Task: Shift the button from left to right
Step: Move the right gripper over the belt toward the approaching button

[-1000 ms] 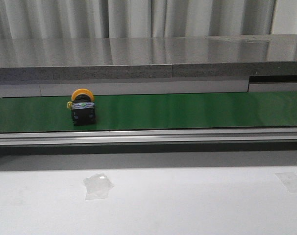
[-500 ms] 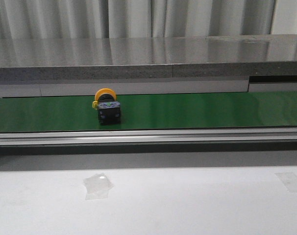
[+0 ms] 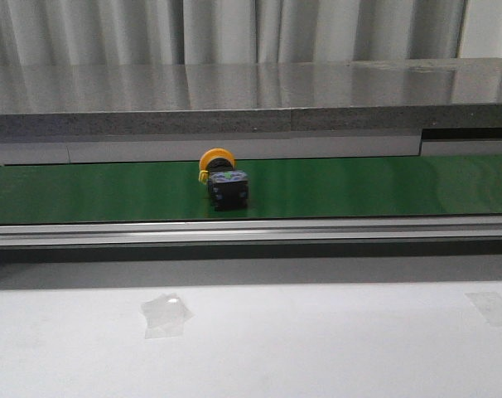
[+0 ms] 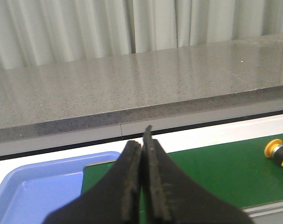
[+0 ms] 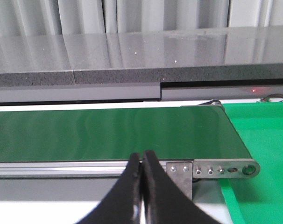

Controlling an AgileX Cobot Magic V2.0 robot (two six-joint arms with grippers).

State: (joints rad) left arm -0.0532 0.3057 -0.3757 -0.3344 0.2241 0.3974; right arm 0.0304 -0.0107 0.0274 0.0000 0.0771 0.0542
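Progress is judged as partial: the button (image 3: 223, 182) is seen lying on its side on the green conveyor belt (image 3: 359, 186), left of the belt's midpoint in the front view, yellow-orange cap turned toward the far edge of the belt, black body toward the near rail (image 3: 251, 232). No gripper contact is shown; the button is touched by nothing but the belt.

Left gripper (image 4: 142, 186): fingers pressed together, nothing held between them. It is held above the near side of the belt, close to a blue tray (image 4: 34, 191) at the belt's left end. From that wrist camera the button (image 4: 278, 152) is caught at the frame edge, well apart from the fingertips.

Right gripper (image 5: 142, 189): fingers likewise closed flat on each other, nothing gripped. It is held just before the near rail, close to the belt's right end, where the roller bracket (image 5: 216, 170) and a green bin (image 5: 263, 140) beside the belt are seen. No button is visible on that stretch of belt from the right wrist camera.

Done, as far as can be shown: the button has been placed on the belt and is clear of the blue tray.

Left to do, as judged: most of the belt length to the right end remains uncovered, and no pickup or drop-off at the right side is seen. Whether the belt is running cannot be told from this moment alone.
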